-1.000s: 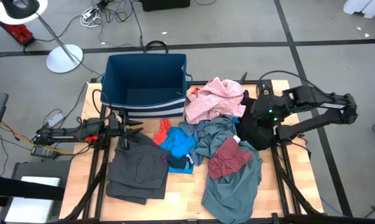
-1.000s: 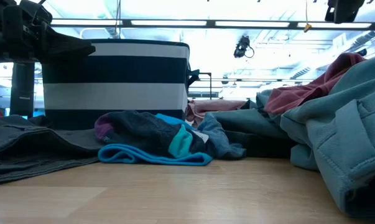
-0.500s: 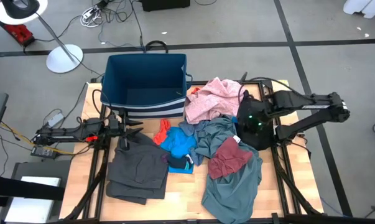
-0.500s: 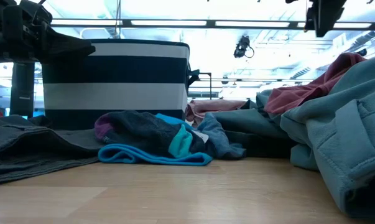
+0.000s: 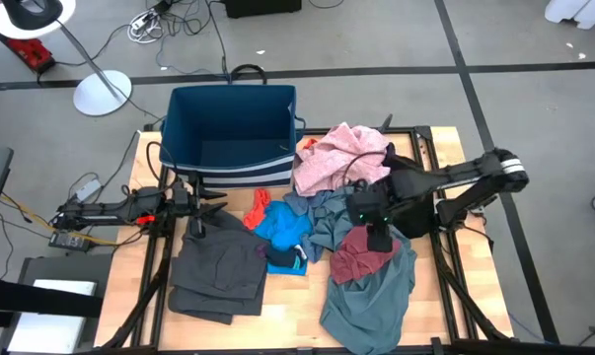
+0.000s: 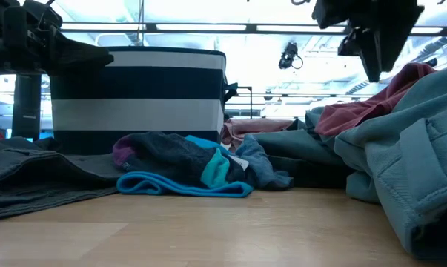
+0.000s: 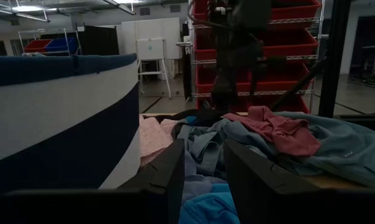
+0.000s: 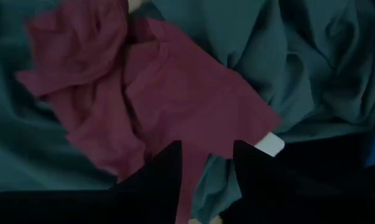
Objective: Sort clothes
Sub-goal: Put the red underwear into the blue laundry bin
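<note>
The right gripper (image 5: 375, 237) hangs directly above the maroon garment (image 5: 363, 252), which lies on top of the grey-blue garment (image 5: 368, 292) near the table's front right. In the right wrist view its two fingers (image 8: 163, 171) stand apart with a gap between them, and nothing is between them; they hold no cloth. The left gripper (image 5: 210, 207) waits raised at the left side, beside the dark grey garment (image 5: 218, 266), fingers parted and empty.
</note>
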